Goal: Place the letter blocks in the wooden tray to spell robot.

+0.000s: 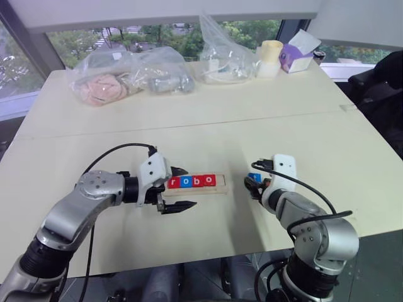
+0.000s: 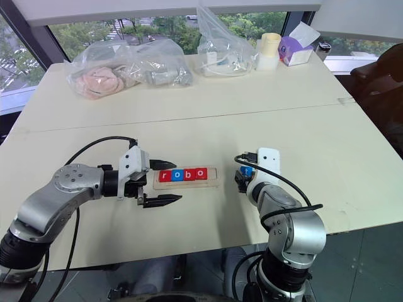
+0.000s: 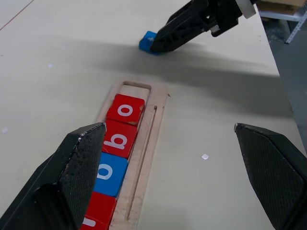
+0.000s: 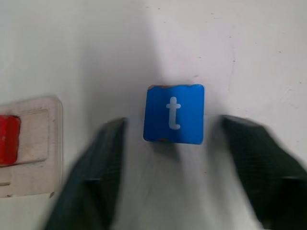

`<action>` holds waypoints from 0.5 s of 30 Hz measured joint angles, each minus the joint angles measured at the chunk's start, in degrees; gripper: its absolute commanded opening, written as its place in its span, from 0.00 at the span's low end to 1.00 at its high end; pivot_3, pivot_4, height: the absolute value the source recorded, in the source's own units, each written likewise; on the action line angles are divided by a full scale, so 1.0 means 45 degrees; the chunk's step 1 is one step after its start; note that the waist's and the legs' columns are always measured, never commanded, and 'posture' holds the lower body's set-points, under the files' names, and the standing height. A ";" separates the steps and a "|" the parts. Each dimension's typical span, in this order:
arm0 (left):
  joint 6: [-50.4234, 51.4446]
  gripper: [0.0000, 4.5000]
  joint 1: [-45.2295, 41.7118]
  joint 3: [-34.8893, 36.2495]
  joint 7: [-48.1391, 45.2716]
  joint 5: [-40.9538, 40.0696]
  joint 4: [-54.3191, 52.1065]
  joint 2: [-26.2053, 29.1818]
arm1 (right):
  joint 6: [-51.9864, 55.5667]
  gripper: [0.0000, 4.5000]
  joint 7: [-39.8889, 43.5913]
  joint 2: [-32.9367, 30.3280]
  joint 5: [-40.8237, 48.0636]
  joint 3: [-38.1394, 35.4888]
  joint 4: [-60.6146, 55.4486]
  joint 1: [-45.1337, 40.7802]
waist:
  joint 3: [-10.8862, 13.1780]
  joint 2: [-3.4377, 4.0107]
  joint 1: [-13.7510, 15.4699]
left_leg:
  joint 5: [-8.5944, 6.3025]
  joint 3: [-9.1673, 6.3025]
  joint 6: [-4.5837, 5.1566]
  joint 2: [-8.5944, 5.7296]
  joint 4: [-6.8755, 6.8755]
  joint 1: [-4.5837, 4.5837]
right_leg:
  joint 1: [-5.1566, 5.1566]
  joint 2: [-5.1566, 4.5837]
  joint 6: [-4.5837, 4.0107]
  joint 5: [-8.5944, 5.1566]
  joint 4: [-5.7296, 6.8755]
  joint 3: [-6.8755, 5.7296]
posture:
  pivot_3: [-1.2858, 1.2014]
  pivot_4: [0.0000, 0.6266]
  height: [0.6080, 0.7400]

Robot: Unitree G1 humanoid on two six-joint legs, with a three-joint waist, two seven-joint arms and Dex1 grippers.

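While four red and blue letter blocks [image 1: 191,182] sit in the pale wooden tray [image 1: 221,187], my right gripper [image 4: 170,158] straddles the blue "t" block [image 4: 173,114] on the tabletop [image 1: 189,119], jaws apart; my left gripper [image 1: 178,189] gapes too.

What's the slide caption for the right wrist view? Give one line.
Open right tool straddles the blue t block beside the wooden tray.

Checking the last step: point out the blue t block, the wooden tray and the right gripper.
blue t block [image 4: 173,114], right wrist view, its top face.
wooden tray [image 3: 152,125], left wrist view, its bare rim.
right gripper [image 4: 172,158], right wrist view, between fingertips.
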 measured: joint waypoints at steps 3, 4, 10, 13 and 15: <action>-0.0073 1.00 0.0018 -0.0024 -0.0107 0.0195 0.0163 0.0052 | 0.0000 0.99 0.0008 -0.0479 0.0183 0.0323 -0.0070 0.0144 | 0.0000 0.0000 0.0008 | 0.0000 -0.0001 0.0000 0.0000 0.0000 -0.0003 | 0.0000 -0.0002 0.0001 -0.0001 -0.0005 0.0000 | 0.52 0.24 1.00; -0.0224 1.00 0.0070 -0.0105 -0.0182 0.0382 0.0175 0.0208 | 0.0001 0.99 0.0114 -0.0898 0.0301 0.0450 -0.0100 0.0172 | 0.0001 0.0000 0.0006 | 0.0000 0.0001 -0.0001 -0.0001 0.0001 -0.0011 | -0.0005 -0.0004 0.0001 -0.0001 -0.0011 0.0000 | 0.52 0.24 1.00; -0.0267 1.00 0.0277 -0.0146 -0.0548 0.0197 0.0385 0.0223 | -0.3255 0.99 0.4285 -0.7403 0.1976 0.1317 -0.0284 -0.0011 | 0.0007 -0.0007 0.0048 | 0.0000 0.0028 0.0001 -0.0012 0.0018 -0.0068 | -0.0016 -0.0043 0.0066 -0.0039 -0.0044 -0.0025 | 0.52 0.24 1.00; -0.0090 1.00 0.0256 0.0084 -0.1381 -0.0389 0.0285 0.0870 | -0.7906 0.99 0.7614 -0.9725 0.2516 0.1018 0.1405 0.1082 | 0.0008 -0.0021 0.0051 | -0.0003 0.0023 0.0006 -0.0008 -0.0002 -0.0070 | 0.0007 -0.0006 0.0073 -0.0042 -0.0105 -0.0037 | 0.52 0.24 1.00; 0.0006 1.00 0.0328 0.0208 -0.1903 -0.0560 0.0224 0.1376 | -1.0118 0.99 0.9175 -1.0477 0.2639 0.0507 0.3142 0.1641 | 0.0009 -0.0020 0.0056 | -0.0005 0.0031 0.0010 -0.0008 -0.0003 -0.0070 | 0.0014 -0.0009 0.0071 -0.0039 -0.0117 -0.0034 | 0.52 0.24 1.00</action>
